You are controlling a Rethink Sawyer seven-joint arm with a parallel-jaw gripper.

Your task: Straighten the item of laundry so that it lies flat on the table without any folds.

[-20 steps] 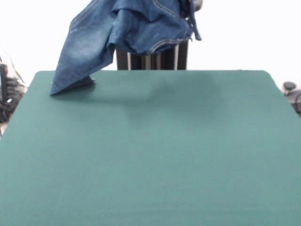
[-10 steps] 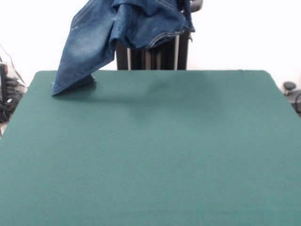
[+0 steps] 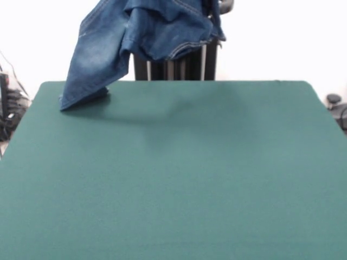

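From the front view I see the jeans [image 3: 127, 40] hoisted up off the counter [image 3: 179, 173], hanging from somewhere above the top edge of the picture. A small grey rounded part shows at the top edge just right of the denim, and I take it for a bit of the arm; the end effector itself is hidden by cloth or cut off by the frame, so I cannot tell how wide it stands or just where it grips, only that the garment is borne from up there. The bulk of the jeans is bunched high in the middle, with folded layers and a curved hem edged in pale stitching facing me. One leg slants down to the left, faded pale along its middle, and its hemmed end touches the counter near the far left corner, casting a dark shadow on the green top beside it. The rest of the garment hangs clear of the surface. Behind the denim I see dark upright bars of the pedestal [image 3: 176, 67]. At the left edge there is some dark cabling [image 3: 10, 105], and at the right edge a small dark knob-like thing [image 3: 334, 100], both off the counter. I can read no brand, label or writing anywhere on the jeans or the rig. I have only this one view.
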